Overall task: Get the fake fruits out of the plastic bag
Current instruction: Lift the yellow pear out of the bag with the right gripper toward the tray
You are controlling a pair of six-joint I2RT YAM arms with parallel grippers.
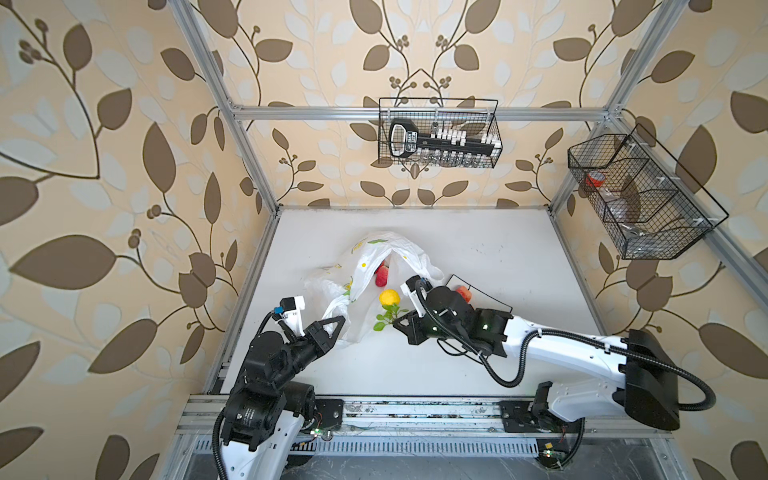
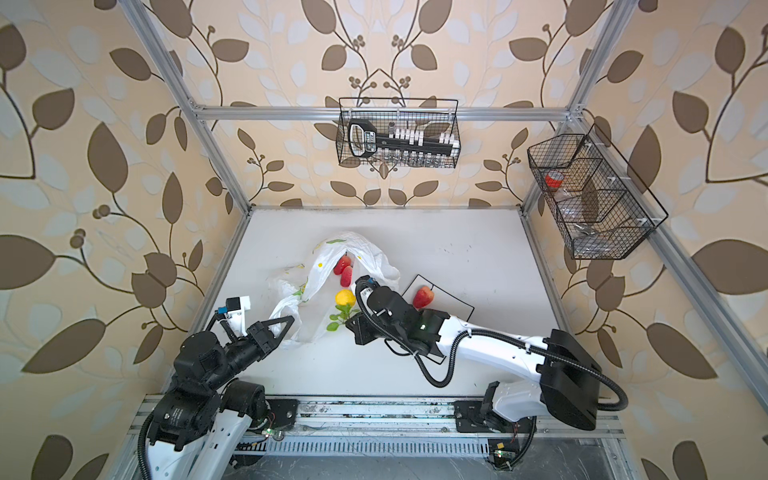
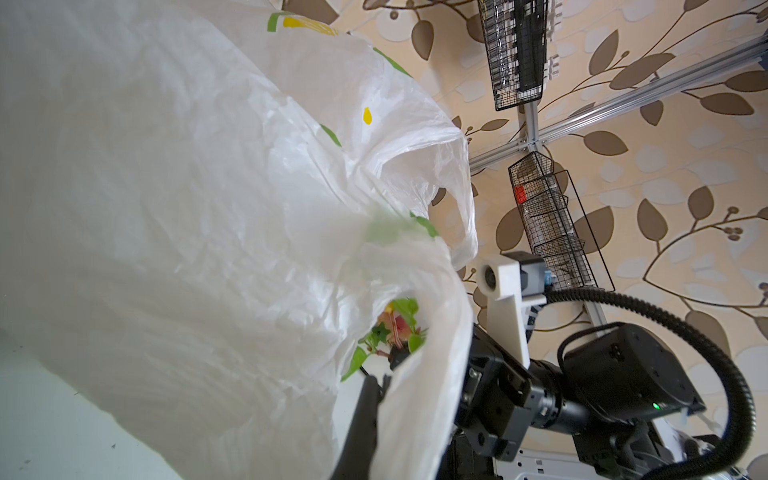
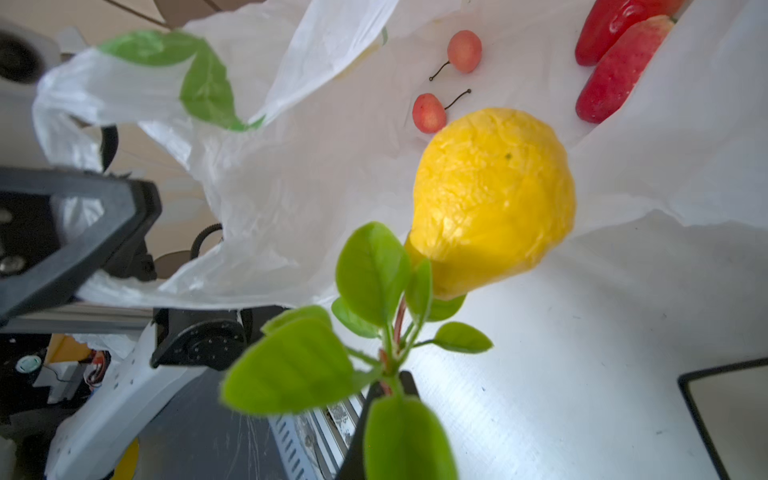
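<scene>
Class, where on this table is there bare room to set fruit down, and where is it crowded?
Bare: far right of the table, beyond the plate; the near strip between bag and rail. Crowded: round bag, lemon and sprig.

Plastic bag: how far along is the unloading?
Done: one reddish fruit sits on the plate. In hand: the left gripper pinches a fold of the plastic bag. The right gripper is shut on the leafy sprig beside the lemon at the bag's mouth. Left: two red fruits and two small cherries lie inside the bag.
</scene>
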